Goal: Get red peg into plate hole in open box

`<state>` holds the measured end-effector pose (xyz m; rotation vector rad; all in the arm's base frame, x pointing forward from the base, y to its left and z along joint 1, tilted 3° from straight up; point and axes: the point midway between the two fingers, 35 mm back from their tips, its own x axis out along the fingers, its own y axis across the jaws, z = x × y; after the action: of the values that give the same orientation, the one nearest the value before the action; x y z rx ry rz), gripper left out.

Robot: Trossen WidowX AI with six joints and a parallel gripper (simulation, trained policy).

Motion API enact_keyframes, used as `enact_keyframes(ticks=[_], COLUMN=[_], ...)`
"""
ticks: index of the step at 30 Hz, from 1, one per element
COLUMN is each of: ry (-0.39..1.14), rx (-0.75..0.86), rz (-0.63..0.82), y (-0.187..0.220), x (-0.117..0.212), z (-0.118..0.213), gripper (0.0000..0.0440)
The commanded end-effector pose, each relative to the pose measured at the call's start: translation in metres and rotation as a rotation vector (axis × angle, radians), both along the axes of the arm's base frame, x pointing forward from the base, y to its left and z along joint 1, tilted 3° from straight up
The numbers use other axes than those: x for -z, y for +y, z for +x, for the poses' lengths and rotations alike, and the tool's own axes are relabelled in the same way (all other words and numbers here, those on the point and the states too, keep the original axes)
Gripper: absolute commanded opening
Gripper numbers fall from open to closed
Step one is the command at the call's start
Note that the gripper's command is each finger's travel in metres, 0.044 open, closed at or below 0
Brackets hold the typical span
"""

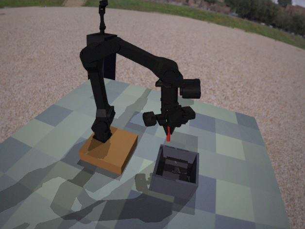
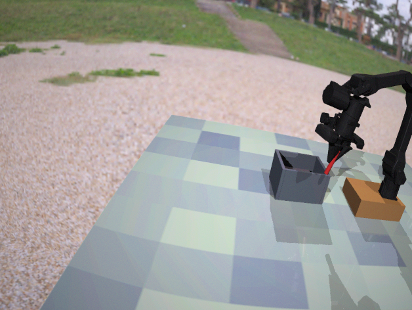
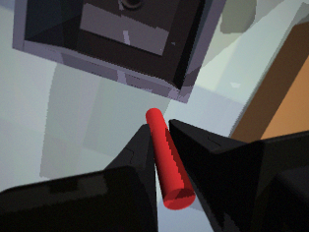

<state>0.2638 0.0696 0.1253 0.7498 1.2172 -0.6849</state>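
The red peg [image 1: 168, 135] [image 2: 330, 165] [image 3: 168, 159] is held in the air, tilted in the exterior view. My gripper [image 1: 168, 131] [image 2: 334, 158] [image 3: 158, 128] is shut on it, one finger on each side. The open grey box [image 1: 173, 187] [image 2: 301, 185] [image 3: 100, 72] stands on the table; the peg is outside its opening, beyond the rim on the far side in the top view. The plate [image 1: 181, 164] [image 3: 105, 28] lies at the box bottom. Its round hole [image 1: 176, 169] [image 3: 131, 2] shows, partly cut off in the wrist view.
The orange base block [image 1: 123, 145] [image 2: 376, 208] [image 3: 287, 105] stands beside the box with the arm's foot on it. The box walls rise around the plate. The checkered table [image 1: 234, 202] [image 2: 199, 230] carries both, with the arm's shadows across it.
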Motion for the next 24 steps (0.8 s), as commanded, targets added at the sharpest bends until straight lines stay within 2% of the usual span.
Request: enact_keyframes(ticks=[1, 24], ry=[-0.011, -0.035], rx=[0.015, 0.134], rz=[-0.008, 0.002], y=[-0.01, -0.075], x=[-0.002, 0.014], z=[0.01, 0.062], gripper=[0.0, 0.0008])
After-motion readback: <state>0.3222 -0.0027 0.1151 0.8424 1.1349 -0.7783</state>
